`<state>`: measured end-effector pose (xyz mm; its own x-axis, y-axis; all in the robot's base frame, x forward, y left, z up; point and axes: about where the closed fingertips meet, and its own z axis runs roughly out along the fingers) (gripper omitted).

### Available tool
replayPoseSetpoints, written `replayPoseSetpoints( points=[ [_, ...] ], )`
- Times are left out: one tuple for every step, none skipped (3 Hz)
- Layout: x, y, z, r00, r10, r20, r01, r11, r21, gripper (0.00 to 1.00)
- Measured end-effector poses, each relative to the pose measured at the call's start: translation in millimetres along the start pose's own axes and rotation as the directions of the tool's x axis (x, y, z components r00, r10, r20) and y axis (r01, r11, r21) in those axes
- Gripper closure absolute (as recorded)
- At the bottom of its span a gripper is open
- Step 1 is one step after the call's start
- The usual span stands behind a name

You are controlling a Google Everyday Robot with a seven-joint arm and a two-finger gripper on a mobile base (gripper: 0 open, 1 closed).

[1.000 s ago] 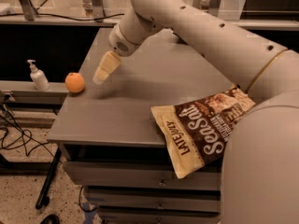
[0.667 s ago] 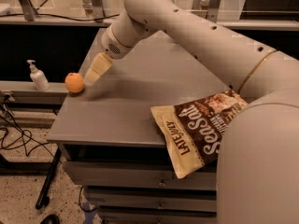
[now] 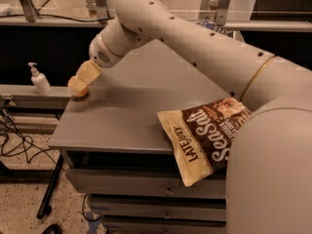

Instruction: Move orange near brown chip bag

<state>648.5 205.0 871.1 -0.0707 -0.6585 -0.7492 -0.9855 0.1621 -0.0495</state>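
Observation:
The orange (image 3: 79, 91) sits at the far left edge of the grey table (image 3: 131, 106), mostly covered by my gripper. My gripper (image 3: 80, 81) has come down over it from the upper right, its cream tips right at the fruit; only a sliver of orange skin shows below them. The brown chip bag (image 3: 207, 136), dark brown and cream with "Sea Salt" and "LATE JULY" lettering, lies flat at the table's front right corner and hangs over the front edge. It is well apart from the orange. My arm (image 3: 195, 48) spans the table from the right.
A white pump bottle (image 3: 39, 79) stands on a lower ledge left of the table. Black cables (image 3: 19, 145) lie on the speckled floor at left. Grey drawers (image 3: 146, 184) sit under the tabletop. A shelf with metal posts runs behind.
My gripper has moved left and down from beside the orange to right over it, so the orange is now mostly covered. The chip bag has not moved.

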Motion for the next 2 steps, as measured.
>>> replayPoseSetpoints(
  points=[
    [-3.3,17.7,12.4,1.0,0.015,0.025,-0.014,0.9994,-0.03,0.0],
    [7.1,29.8,22.0,0.999,0.043,0.02,-0.042,0.998,-0.048,0.0]
  ],
)
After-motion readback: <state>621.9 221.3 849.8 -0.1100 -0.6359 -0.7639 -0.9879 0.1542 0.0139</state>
